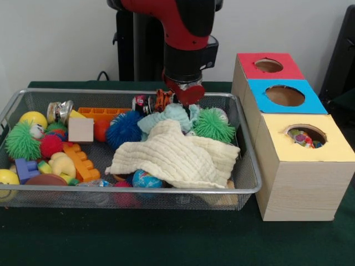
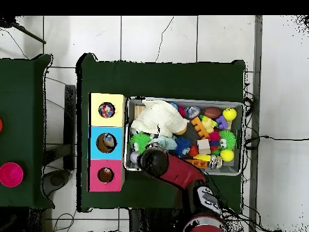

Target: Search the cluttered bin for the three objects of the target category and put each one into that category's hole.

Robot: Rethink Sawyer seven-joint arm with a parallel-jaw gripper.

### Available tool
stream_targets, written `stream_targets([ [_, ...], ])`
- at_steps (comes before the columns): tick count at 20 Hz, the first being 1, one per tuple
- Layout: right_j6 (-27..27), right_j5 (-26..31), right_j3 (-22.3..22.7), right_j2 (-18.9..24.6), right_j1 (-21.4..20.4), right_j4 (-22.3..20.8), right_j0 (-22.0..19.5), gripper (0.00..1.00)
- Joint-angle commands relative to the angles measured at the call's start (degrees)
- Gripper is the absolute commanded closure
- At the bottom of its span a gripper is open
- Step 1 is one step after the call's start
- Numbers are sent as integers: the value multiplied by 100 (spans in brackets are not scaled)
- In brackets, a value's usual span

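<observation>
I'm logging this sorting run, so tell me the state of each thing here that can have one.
Silver wire mesh bin: full, cluttered.
Cream ribbed cloth: crumpled, lying over toys.
Yellow-topped wooden box: colourful items visible in its hole.
Blue-topped box: something in its hole.
Red-topped box: nothing visible in its hole.
Gripper: low over the bin's far side.
</observation>
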Motion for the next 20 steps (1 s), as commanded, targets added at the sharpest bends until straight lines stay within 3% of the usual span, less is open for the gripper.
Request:
stream_targets([
  [1,421,-171,91,292,368,-189,-109,0],
  [11,390,-2,113,384,243,-137,-337,0],
  [15,363,318,113,351,-65,-91,-331,0],
  [20,270,1139,4,66,-704,-118,-144,0],
])
